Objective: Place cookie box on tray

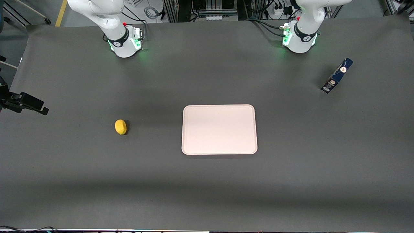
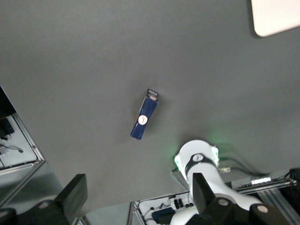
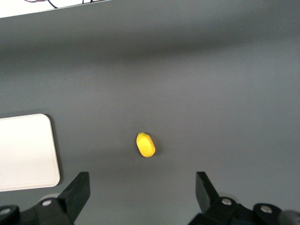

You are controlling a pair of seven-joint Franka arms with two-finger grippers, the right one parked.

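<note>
High front overview, two downward wrist views

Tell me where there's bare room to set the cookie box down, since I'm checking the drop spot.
The tray is bare all over, inside its whole rim. Open mat also lies between the tray and the lemon, and between the tray and the cookie box. Nowhere is crowded. The hand hangs open, high above the box.

The box point(image 1: 337, 75) point(image 2: 144, 115) — navy, narrow, round white-and-red logo, pale end — lies on the table, well apart from the tray point(image 1: 219, 129) point(image 2: 274, 16), toward the working arm's end. The tray — flat, pale pink, rounded corners — holds nothing.

The gripper point(image 2: 136, 199) hangs high above the box.
</note>
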